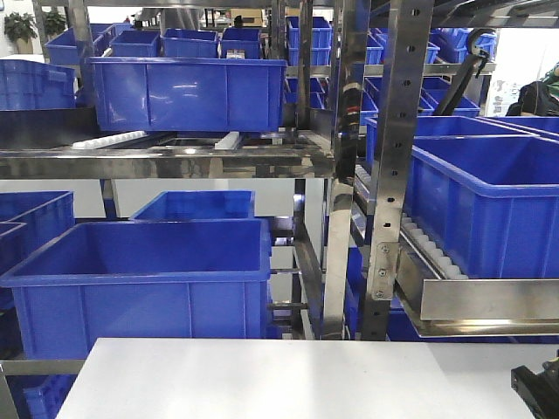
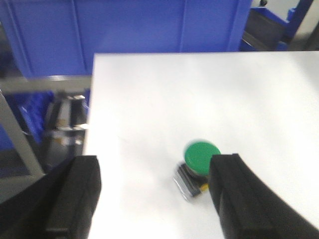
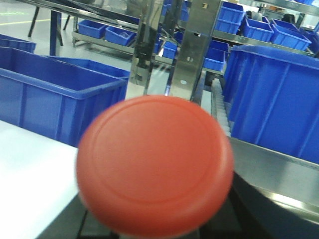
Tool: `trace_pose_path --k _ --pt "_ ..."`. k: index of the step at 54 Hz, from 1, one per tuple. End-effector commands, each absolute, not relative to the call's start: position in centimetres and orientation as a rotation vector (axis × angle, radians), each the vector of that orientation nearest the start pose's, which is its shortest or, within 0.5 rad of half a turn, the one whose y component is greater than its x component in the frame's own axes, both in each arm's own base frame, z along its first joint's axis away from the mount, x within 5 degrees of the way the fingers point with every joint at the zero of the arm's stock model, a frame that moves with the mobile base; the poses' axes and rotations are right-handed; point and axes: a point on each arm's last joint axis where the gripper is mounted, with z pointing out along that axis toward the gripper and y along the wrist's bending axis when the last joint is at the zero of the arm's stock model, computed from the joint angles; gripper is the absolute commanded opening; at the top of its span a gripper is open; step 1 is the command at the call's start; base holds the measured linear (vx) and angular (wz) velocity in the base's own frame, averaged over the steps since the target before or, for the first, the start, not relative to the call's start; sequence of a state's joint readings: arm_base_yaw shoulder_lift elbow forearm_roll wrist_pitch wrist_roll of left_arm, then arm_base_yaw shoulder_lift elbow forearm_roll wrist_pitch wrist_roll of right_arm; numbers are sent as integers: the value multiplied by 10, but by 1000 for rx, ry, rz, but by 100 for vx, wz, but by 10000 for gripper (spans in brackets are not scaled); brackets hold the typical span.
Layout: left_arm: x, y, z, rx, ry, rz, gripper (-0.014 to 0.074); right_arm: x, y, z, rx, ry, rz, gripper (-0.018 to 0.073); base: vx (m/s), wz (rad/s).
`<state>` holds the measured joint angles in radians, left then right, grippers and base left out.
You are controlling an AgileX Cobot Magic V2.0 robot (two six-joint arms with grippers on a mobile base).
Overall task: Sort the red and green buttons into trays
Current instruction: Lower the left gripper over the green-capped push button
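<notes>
Sorting looks mid-way: the green button (image 2: 201, 158) sits upright on the white table (image 2: 199, 84), framed by the left gripper (image 2: 157, 199), whose jaws stand wide apart and touch nothing; the button lies nearer the right-hand finger. The next move probably calls for lowering and centring before closing. The red button (image 3: 154, 167) fills the right wrist view, apparently carried, but its cap hides the right gripper (image 3: 155, 224), so its jaws cannot be read. Neither tray shows.
</notes>
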<state>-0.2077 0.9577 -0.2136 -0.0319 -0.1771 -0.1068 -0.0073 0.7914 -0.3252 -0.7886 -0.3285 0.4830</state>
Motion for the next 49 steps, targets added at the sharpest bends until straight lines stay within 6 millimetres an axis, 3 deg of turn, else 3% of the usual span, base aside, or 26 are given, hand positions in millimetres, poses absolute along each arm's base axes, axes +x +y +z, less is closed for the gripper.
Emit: trace_pose_path --k 1,26,34,49 --pt "158 -37 203 -19 1840 -321 578 159 22 280 -403 1587 10 -9 0 0" --pt "189 -57 132 132 1895 -344 578 164 23 276 -408 1605 24 -9 0 0" --pt "197 -59 121 194 1787 -313 578 164 23 276 -408 1605 24 -9 0 0" --pt "209 -66 99 249 1847 -318 578 164 23 276 -408 1606 23 -9 0 0"
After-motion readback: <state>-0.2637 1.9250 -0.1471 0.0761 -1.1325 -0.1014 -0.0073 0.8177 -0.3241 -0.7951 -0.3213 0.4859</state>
